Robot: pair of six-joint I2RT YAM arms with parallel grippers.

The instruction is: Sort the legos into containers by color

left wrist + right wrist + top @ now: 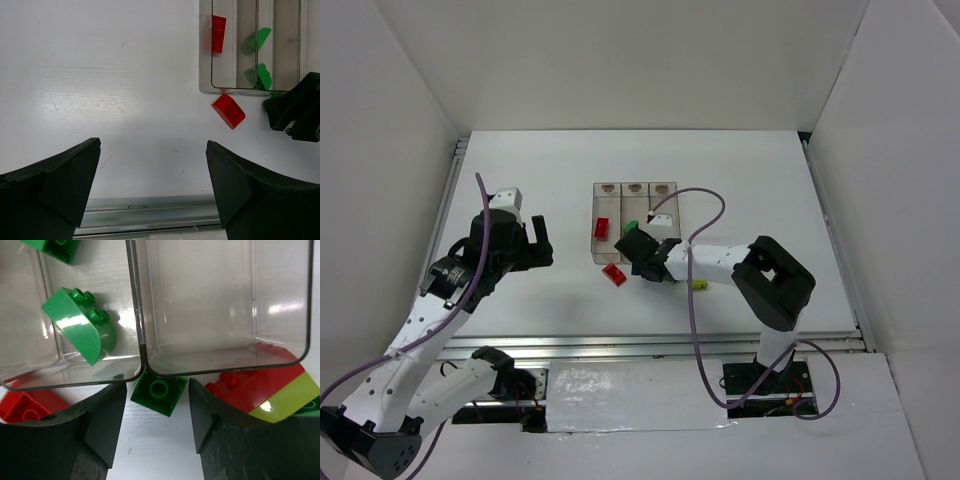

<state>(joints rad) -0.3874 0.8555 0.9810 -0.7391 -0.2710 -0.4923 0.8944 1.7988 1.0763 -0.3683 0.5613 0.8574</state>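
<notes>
Three joined clear containers [665,203] stand mid-table. The left one holds a red lego [602,228], the middle one two green legos [263,76]; the right one [220,305] looks empty. My right gripper [157,402] is open at the bins' near wall, its jaws on either side of an upturned green lego [159,391] on the table, not touching it. A red lego [614,273] lies left of it; a red [250,385] and a yellow-green lego [292,399] lie right. My left gripper [152,165] is open and empty, left of the bins.
The table's metal front rail [150,210] runs just below the left gripper. White enclosure walls [410,120] stand on three sides. The right arm's purple cable [705,215] loops beside the bins.
</notes>
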